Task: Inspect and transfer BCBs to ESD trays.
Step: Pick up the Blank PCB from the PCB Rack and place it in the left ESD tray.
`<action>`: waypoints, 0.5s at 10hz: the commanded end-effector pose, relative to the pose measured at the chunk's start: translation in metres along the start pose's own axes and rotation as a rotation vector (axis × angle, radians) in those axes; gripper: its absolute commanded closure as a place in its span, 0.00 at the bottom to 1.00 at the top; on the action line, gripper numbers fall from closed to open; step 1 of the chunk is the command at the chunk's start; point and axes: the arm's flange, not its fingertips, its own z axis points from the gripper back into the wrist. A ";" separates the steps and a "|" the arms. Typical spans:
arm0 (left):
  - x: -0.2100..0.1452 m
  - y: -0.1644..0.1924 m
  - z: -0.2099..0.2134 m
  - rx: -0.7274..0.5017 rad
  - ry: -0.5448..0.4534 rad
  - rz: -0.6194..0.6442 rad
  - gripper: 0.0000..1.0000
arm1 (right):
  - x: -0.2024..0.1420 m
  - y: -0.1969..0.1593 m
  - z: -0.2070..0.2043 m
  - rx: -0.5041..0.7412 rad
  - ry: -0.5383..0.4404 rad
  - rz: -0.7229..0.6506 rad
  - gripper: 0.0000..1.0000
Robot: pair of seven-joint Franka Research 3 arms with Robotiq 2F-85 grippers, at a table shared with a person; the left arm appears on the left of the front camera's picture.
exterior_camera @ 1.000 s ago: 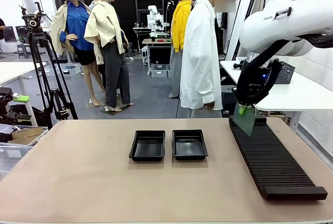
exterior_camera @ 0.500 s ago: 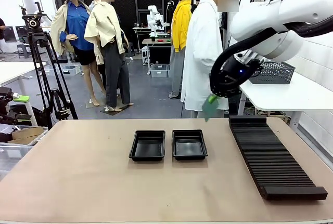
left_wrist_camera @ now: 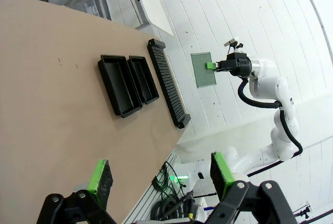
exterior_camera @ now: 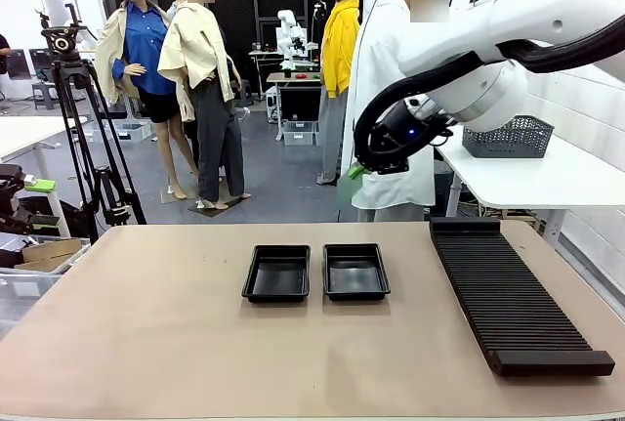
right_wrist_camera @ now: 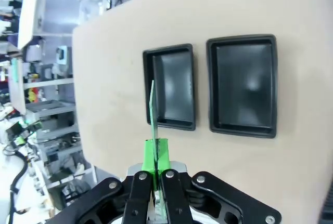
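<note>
Two black ESD trays (exterior_camera: 277, 273) (exterior_camera: 355, 271) lie side by side in the middle of the table, both with bare floors. High above the table's far edge, just beyond the right tray, my right gripper (exterior_camera: 357, 171) is shut on a green BCB (left_wrist_camera: 204, 69). In the right wrist view that BCB (right_wrist_camera: 152, 108) stands edge-on between the shut fingers, over the trays (right_wrist_camera: 174, 86) (right_wrist_camera: 242, 83). My left gripper (left_wrist_camera: 161, 173) is open and holds nothing, high up and well away from the trays (left_wrist_camera: 119, 84).
A long black ribbed rack (exterior_camera: 508, 294) runs along the table's right side. A person in a white coat (exterior_camera: 386, 99) stands at the far edge behind my right arm. A grey mesh basket (exterior_camera: 508, 136) sits on a side table at right.
My right arm has swung left and upward with the BCB, from the far end of the rack to above the far side of the trays.
</note>
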 end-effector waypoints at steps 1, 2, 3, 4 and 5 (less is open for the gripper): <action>-0.001 -0.003 0.001 0.004 -0.008 0.007 0.00 | -0.008 -0.006 -0.023 0.045 0.015 0.017 1.00; -0.001 -0.003 0.001 0.004 -0.008 0.007 0.00 | -0.013 -0.006 -0.034 0.054 0.034 0.015 1.00; -0.001 -0.003 0.001 0.004 -0.008 0.007 0.00 | -0.017 -0.008 -0.046 0.059 0.054 0.013 1.00; -0.001 -0.003 0.001 0.004 -0.008 0.007 0.00 | -0.021 -0.010 -0.057 0.055 0.064 0.019 1.00; -0.001 -0.003 0.001 0.004 -0.008 0.007 0.00 | -0.022 -0.012 -0.068 0.061 0.070 0.021 1.00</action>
